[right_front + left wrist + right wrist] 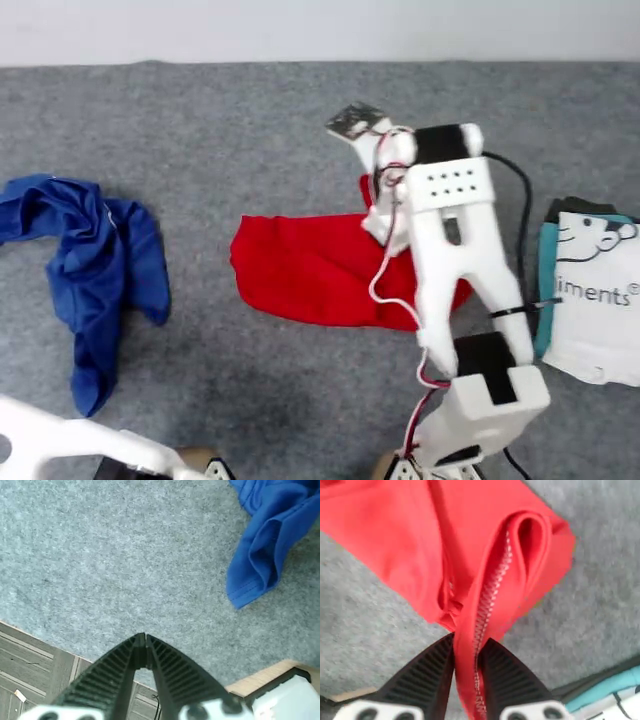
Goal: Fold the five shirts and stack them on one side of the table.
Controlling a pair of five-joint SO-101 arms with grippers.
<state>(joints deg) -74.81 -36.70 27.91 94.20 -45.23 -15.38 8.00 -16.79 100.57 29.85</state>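
From my seat at the controls, the high view has the red shirt (310, 270) lying near the middle of the grey felt table cover (250, 130), spread out mostly flat with a rumpled edge toward 1 o'clock. My right arm (460, 260) comes up from its base at 5 o'clock and leans over that edge. On its wrist camera I see the right gripper (468, 642) pinched narrow on a raised fold of the red cloth, a seam with pale stitching running straight down between the two ribbed jaws. The rest of the shirt fans out beyond the fingertips onto the felt. The blue shirt (90, 260) sits crumpled at 9 o'clock, well apart from the red one, bunched at the top with one long tail hanging toward 7 o'clock. A stack of folded shirts, a white one with a cartoon print on top of a teal one and a dark one, lies at 3 o'clock against the frame edge, just beside my right arm's lower link. My left arm (70, 440) lies low at 7 o'clock. Its wrist camera shows the left gripper (145, 642) with both jaws pressed together, tips touching and nothing between them, held over the near edge of the felt. A corner of the blue shirt lies farther out from it, and wooden floor (30, 655) is past the table edge.
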